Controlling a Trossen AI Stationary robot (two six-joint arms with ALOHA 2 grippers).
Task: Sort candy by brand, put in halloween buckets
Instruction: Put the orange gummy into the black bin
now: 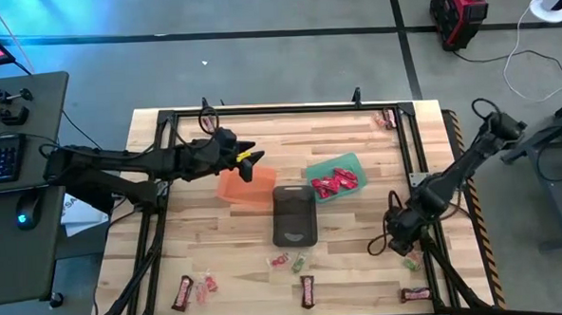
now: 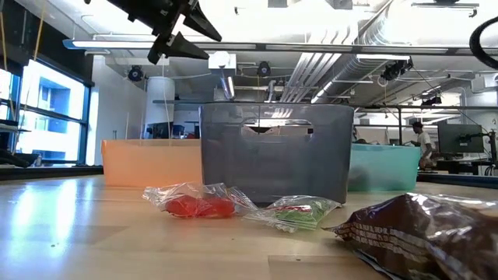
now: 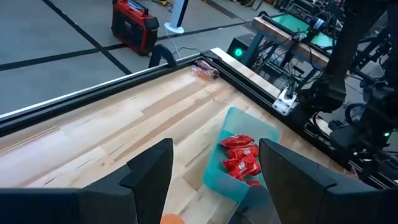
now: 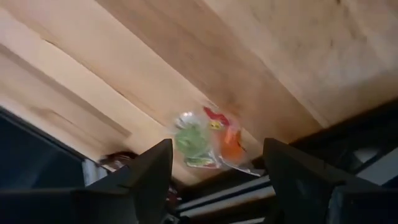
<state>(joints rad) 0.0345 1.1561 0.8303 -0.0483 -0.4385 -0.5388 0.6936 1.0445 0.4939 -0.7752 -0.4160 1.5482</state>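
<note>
Three buckets stand mid-table: orange (image 1: 244, 189), dark grey (image 1: 294, 214), and green (image 1: 336, 177), which holds red-wrapped candy (image 3: 241, 158). My left gripper (image 1: 253, 161) hovers open above the orange bucket (image 2: 148, 162), high over the table (image 2: 183, 31), its fingers empty (image 3: 214, 149). My right gripper (image 1: 403, 239) is open near the table's right edge, pointing down over small green and red-orange wrapped pieces (image 4: 205, 143) that lie on the wood. It does not touch them. More candy lies loose along the near edge (image 1: 290, 262).
A black frame rail (image 1: 424, 170) runs round the table close to my right gripper. Loose candy: brown bars (image 1: 182, 292) (image 1: 308, 289) (image 1: 415, 292), pink pieces (image 1: 206, 289), one sweet at the far right corner (image 1: 386, 120). Bare wood lies left of the buckets.
</note>
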